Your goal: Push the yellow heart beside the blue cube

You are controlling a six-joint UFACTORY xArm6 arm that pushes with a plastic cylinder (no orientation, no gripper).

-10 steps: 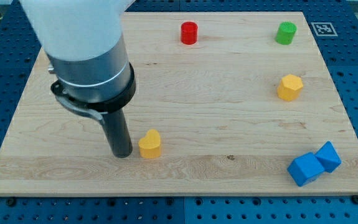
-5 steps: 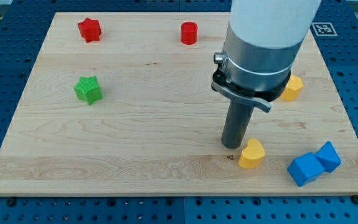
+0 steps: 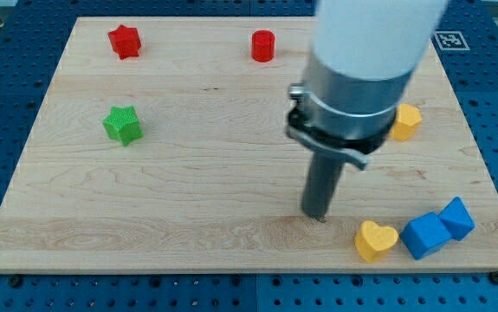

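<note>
The heart (image 3: 376, 240) sits touching the blue cube's (image 3: 426, 236) left side; my tip (image 3: 316, 217), bare and holding nothing, stands left of the heart, apart. Another push could shove the cube askew.

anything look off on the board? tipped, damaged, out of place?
Nothing stands out. The yellow heart sits flat against the near blue cube, a blue triangle behind it. My tip is clear of the heart, to the view's left. Every block rests on the board, none tipped or overhanging.

White arm, grey collar, dark rod (image 3: 320, 186)
</note>
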